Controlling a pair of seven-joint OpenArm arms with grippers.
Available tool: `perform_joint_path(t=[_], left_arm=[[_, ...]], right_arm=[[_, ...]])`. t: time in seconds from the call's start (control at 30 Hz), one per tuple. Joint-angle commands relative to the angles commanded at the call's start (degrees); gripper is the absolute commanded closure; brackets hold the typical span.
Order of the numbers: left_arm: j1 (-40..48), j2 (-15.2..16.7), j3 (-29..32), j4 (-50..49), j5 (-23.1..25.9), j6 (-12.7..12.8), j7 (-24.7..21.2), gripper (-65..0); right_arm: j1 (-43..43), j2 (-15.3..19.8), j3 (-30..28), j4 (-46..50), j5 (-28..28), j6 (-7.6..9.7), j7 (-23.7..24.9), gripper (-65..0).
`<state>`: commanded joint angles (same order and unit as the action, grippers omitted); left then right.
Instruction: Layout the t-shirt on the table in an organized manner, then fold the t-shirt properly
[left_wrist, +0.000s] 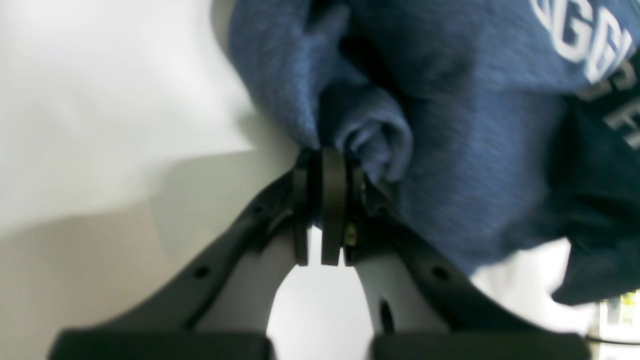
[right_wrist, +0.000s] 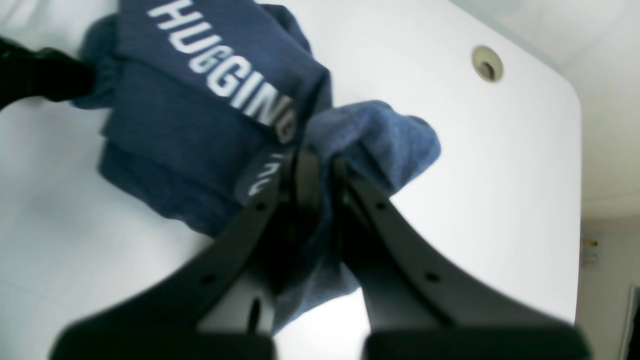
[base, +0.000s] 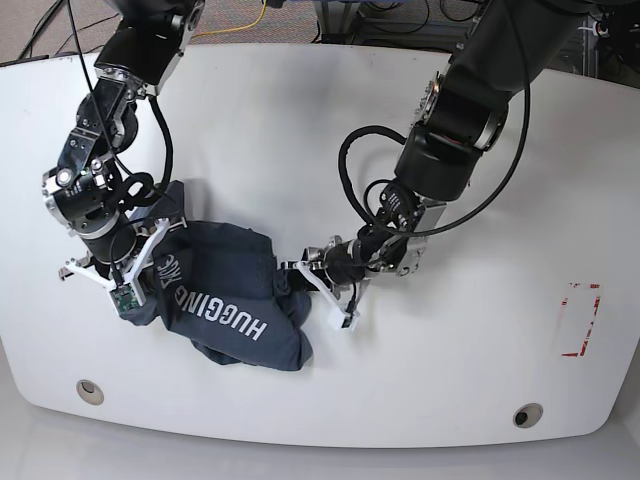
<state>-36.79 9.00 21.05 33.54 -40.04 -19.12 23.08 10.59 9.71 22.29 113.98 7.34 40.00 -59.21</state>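
The left arm, a thick black jointed limb wrapped with looping black cables, reaches in from the far right corner in the base view and bends down toward the middle. Its left gripper (left_wrist: 327, 155), dark grey with flat black pads, has its jaws pressed together, pinching a fold of cloth. The right arm, black with white brackets, comes down along the opposite side, its wrist turned inward. Its right gripper (right_wrist: 317, 160) likewise has its dark jaws squeezed close on bunched fabric.
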Motion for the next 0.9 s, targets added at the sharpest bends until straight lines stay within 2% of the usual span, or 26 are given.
perform_joint_path(t=[0.13, 0.23, 0.37, 0.63, 0.73, 0.83, 0.9], left_arm=[[2.55, -1.04, -0.09, 7.21, -1.23, 0.26, 2.64, -1.1], [4.31, -4.65, -0.09, 14.15, -2.73, 0.70, 4.40, -1.0], [6.24, -9.31, -1.76, 21.27, -4.57, 3.16, 6.07, -1.0], [8.88, -17.22, -6.86, 27.60, -8.35, 3.34, 9.23, -0.8], [9.32, -18.80, -7.03, 27.52, -9.93, 3.34, 9.23, -1.0], [9.67, -18.89, -6.95, 27.43, -10.29, 3.34, 9.32, -1.7], [10.73, -18.36, -6.86, 27.43, -10.02, 3.34, 9.32, -6.5]], right_arm=[[0.00, 0.00, -0.09, 0.35, 0.00, 0.00, 0.00, 0.0], [0.00, 0.00, -0.09, 0.35, 0.00, 0.00, 0.00, 0.0], [0.00, 0.00, 0.18, 0.35, 0.00, 0.00, 0.00, 0.0], [0.00, 0.00, 0.00, 0.35, 0.00, 0.00, 0.00, 0.0], [0.00, 0.00, -0.09, 0.35, 0.00, 0.00, 0.00, 0.0], [0.00, 0.00, -0.18, 0.35, 0.00, 0.00, 0.00, 0.0], [0.00, 0.00, -0.18, 0.35, 0.00, 0.00, 0.00, 0.0]])
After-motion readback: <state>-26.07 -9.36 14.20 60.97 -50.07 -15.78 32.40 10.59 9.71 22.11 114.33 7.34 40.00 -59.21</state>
